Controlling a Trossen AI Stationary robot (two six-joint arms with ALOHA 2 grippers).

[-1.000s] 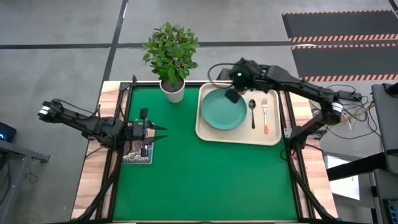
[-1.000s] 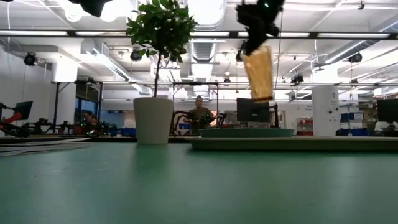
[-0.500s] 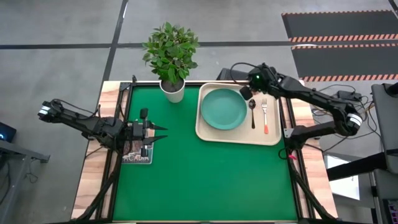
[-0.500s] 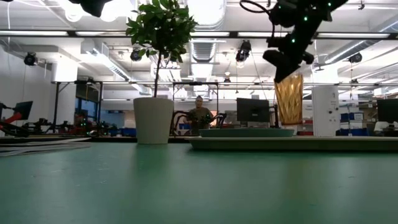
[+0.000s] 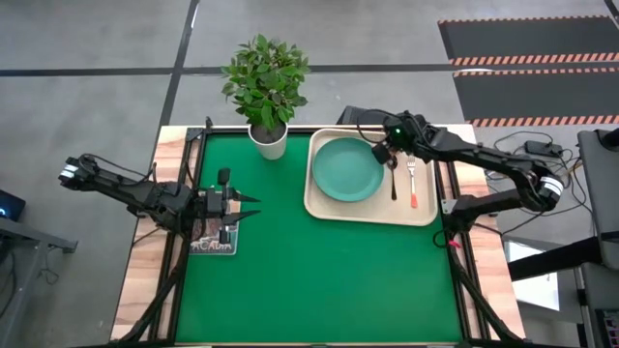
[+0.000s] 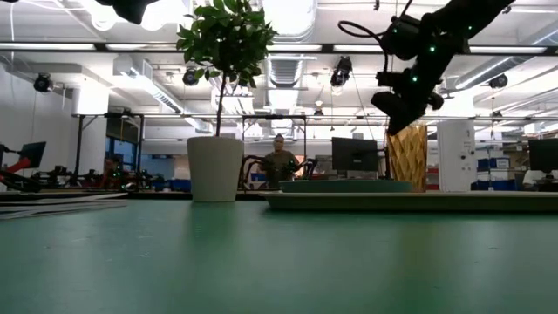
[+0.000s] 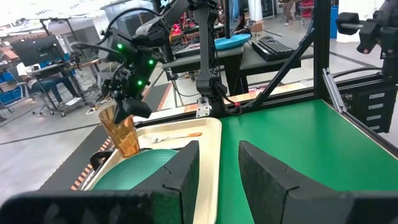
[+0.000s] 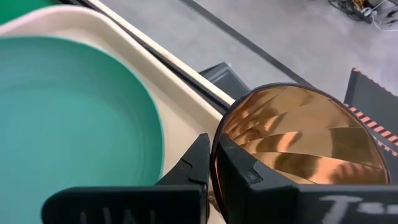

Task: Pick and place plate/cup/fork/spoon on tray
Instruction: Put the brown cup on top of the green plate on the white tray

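Observation:
The cream tray (image 5: 426, 215) lies at the table's far right. On it rest the teal plate (image 5: 348, 169), the dark spoon (image 5: 394, 184) and the red-handled fork (image 5: 412, 184). My right gripper (image 5: 383, 153) is shut on the amber see-through cup (image 6: 407, 157), over the tray's far part between plate and spoon. The cup stands upright with its base down at tray level. Whether it touches the tray is hidden behind the tray's rim (image 6: 488, 201). My left gripper (image 5: 250, 206) waits open and empty at the table's left. My right gripper holds the cup by its rim (image 8: 214, 149), with one finger (image 8: 249, 177) inside the cup and the other (image 8: 194, 165) outside against the wall. The fingers come from above, slanting down. The cup hangs upright below them (image 7: 121, 130).
A white pot with a leafy plant (image 5: 271, 143) stands at the far edge, left of the tray. The green mat (image 5: 319, 280) is open in front of the tray. A person (image 6: 279, 161) sits in the room beyond the table.
My right gripper has carried the cup from above the plate's far side toward the table's right edge, then gone down over the tray's far part beside the spoon. The cup, first tilted and high, now stands upright and low.

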